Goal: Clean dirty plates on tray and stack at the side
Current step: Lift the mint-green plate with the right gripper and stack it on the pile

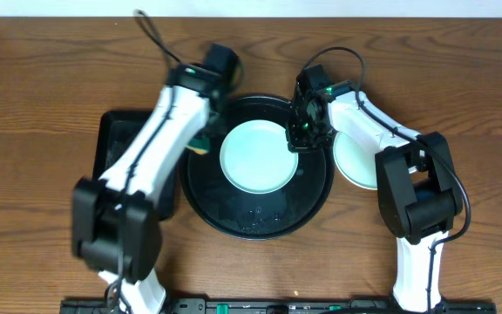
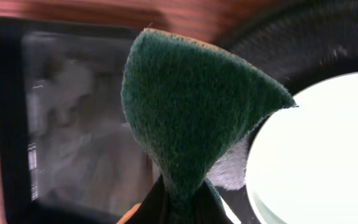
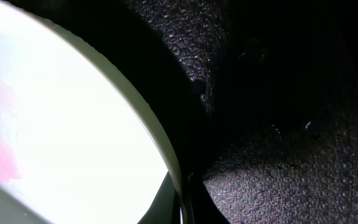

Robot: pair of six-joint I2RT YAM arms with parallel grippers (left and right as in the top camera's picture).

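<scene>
A light aqua-blue plate lies in the round black tray. My right gripper is shut on the plate's right rim; in the right wrist view the fingers pinch the plate's rim over the tray's textured floor. My left gripper is shut on a green scouring sponge, held at the plate's left edge over the tray's rim. A second pale plate lies on the table to the right of the tray, partly under my right arm. A third plate is not visible.
A smaller rectangular black tray lies left of the round tray, under my left arm; it also shows in the left wrist view. Small specks lie on the round tray's front floor. The table is brown wood.
</scene>
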